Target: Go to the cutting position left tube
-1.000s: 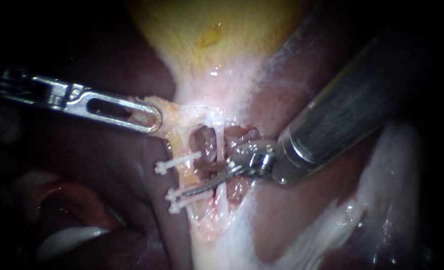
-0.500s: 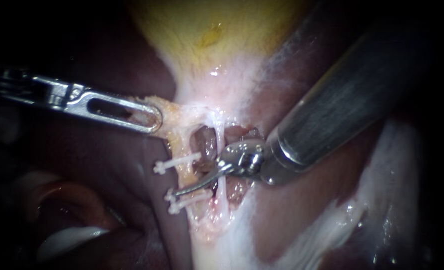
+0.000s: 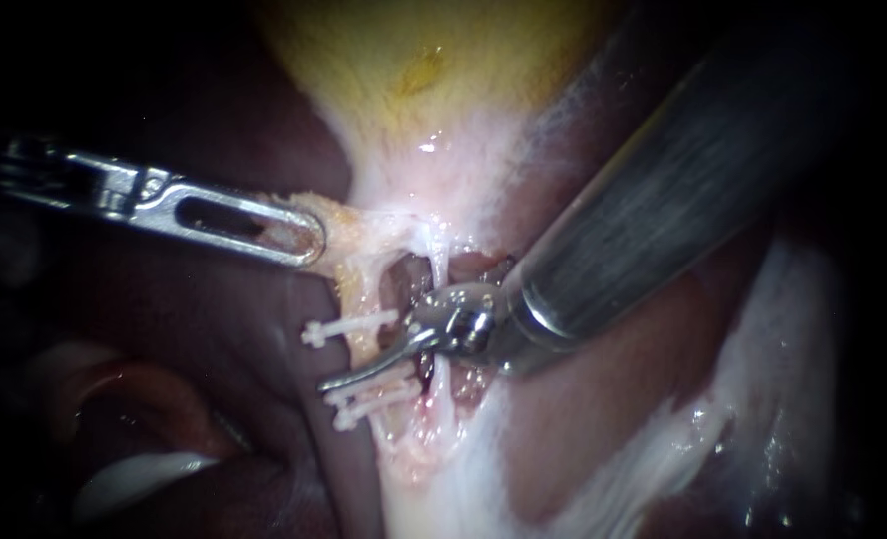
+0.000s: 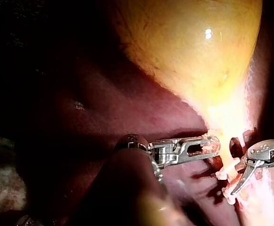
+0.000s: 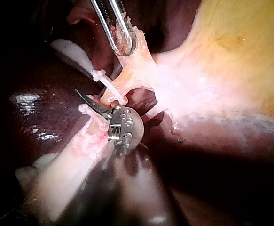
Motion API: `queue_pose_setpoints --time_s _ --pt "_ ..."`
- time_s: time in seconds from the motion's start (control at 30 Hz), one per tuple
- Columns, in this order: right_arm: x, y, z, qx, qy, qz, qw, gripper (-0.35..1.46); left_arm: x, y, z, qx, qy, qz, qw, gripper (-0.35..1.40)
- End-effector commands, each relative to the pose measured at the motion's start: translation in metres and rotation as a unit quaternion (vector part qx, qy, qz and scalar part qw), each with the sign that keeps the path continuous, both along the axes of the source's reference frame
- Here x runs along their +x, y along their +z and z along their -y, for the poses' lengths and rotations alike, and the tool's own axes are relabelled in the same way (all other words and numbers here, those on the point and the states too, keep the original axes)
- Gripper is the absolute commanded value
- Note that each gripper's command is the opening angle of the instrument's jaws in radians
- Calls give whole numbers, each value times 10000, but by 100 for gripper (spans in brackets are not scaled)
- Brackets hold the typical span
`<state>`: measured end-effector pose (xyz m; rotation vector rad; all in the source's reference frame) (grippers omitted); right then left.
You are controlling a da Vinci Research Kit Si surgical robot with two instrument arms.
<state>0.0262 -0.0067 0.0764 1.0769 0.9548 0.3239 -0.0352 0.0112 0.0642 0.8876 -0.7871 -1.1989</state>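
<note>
Entering from the upper right, the right instrument point(image 3: 338, 381) filled the near field with its broad shaft. Only one slender curved blade showed at its tip. Whether that tip stood apart or together could not be told.

The blade lay directly on the left tube point(image 3: 360, 299). The tube's long axis ran down from the gallbladder point(image 3: 413, 60), and the blade crossed it almost at right angles. The blade sat between the upper clip point(image 3: 348, 327) and the lower pair of clips point(image 3: 368, 399), just beside the lower pair. The right instrument was therefore the nearer one, judged close to its cutting position. Little room remained between the clips, so any correction would need to be fine.

Farther left, the left instrument point(image 3: 303, 238) was clamped on the gallbladder's narrow lower end, holding the tube taut. Dark liver point(image 3: 214, 339) lay behind and beside the site.
</note>
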Motion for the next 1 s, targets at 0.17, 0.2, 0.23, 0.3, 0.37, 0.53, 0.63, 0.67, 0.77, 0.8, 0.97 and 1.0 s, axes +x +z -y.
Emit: queue_pose_setpoints --time_s 0.17,0.2,0.23,0.3,0.37,0.53,0.63,0.67,0.77,0.8,0.97,1.0 --pt "8 0 1 74 71 -115 9999 136 -1 0 0 2 5 7 10000 -35" --pt "10 1 2 84 85 -137 9998 136 -1 0 0 2 5 7 10000 -35" --pt "11 1 2 87 91 -148 9998 136 -1 0 0 1 4 6 10000 -35" --pt "14 2 3 100 112 -181 9997 136 -1 0 1 7 13 13 10000 -35" --pt "16 4 3 108 146 -209 9996 136 -1 0 1 7 13 12 10000 -35" --pt "20 6 4 156 230 -316 9991 136 -2 1 1 6 12 12 10000 -35" --pt "21 6 4 173 253 -350 9989 136 -2 0 1 6 10 11 10000 -35" --pt "21 6 4 174 254 -350 9989 136 -2 0 1 6 10 10 10000 -35" --pt "22 6 3 192 276 -384 9987 136 -2 0 1 6 9 10 10000 -35" --pt "22 6 3 204 290 -407 9985 136 -2 0 1 6 9 10 10000 -35" --pt "22 6 3 211 295 -420 9985 136 -2 0 1 6 10 10 10000 -35" --pt "22 6 3 211 294 -420 9985 135 -2 0 1 6 10 10 10000 -35"
